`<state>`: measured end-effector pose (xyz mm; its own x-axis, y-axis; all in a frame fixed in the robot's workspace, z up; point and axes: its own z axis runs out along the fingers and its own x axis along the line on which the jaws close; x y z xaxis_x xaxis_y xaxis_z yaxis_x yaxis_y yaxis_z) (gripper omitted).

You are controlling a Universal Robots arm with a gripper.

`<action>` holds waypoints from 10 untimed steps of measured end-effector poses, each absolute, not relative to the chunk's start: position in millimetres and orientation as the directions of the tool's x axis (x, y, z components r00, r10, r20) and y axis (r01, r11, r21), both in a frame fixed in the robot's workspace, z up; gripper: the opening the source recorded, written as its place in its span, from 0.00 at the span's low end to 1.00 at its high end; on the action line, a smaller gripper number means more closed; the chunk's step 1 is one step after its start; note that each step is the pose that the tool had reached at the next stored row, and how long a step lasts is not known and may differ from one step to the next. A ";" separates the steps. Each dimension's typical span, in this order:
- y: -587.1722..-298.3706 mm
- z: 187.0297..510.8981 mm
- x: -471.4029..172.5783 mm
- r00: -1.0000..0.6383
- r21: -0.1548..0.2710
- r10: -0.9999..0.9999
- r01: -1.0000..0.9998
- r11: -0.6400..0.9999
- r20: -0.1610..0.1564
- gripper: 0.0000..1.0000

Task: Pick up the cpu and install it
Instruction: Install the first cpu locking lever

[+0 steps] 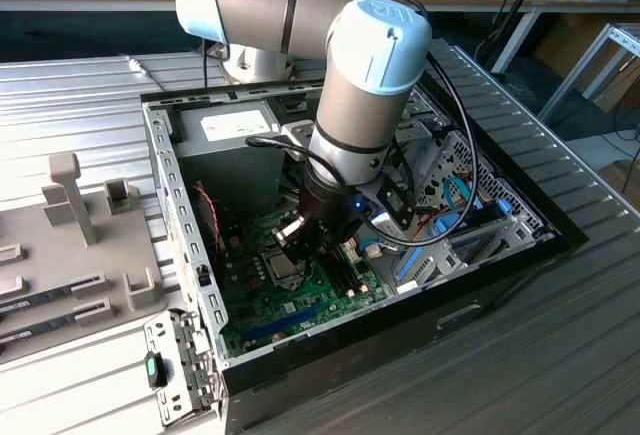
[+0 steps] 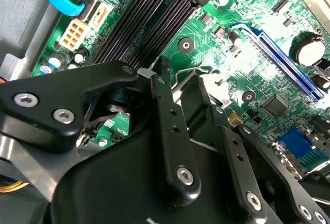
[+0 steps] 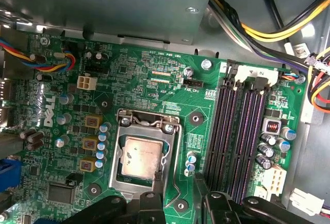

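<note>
The cpu (image 3: 142, 157) lies flat in its socket on the green motherboard (image 3: 134, 74), its tarnished silver top showing through the silver socket frame (image 3: 116, 152) that lies around it. In the exterior view the cpu (image 1: 285, 269) sits just under the arm's tool. My gripper (image 3: 180, 195) hovers low beside the socket's edge, its black fingers (image 3: 149, 203) a small way apart. The bent end of the socket's wire lever (image 2: 188, 71) lies between the fingertips in the second wrist view. The gripper (image 1: 296, 245) holds nothing that I can see.
Black memory slots (image 3: 240, 136) run beside the socket. Bundled cables (image 3: 268, 33) and the power supply box (image 3: 113, 2) crowd the case's far side. The open case walls (image 1: 185, 255) ring the board. A grey fixture tray (image 1: 75, 245) lies at the exterior view's left.
</note>
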<state>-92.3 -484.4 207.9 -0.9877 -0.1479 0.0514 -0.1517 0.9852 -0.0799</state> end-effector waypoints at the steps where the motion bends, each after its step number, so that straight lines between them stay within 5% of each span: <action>1: -484.4 207.9 -92.3 -0.988 -0.080 -0.148 -0.152 0.985 0.051 0.36; 3: -484.5 207.9 -92.3 -0.988 -0.080 -0.148 -0.152 0.985 0.051 0.35; 7: -484.5 207.8 -92.3 -0.988 -0.080 -0.148 -0.152 0.985 0.051 0.11; 10: -484.4 207.8 -92.3 -0.988 -0.080 -0.148 -0.152 0.985 0.051 0.11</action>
<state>-92.3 -484.4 207.8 -0.9877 -0.1478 0.0514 -0.1516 0.9852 -0.0799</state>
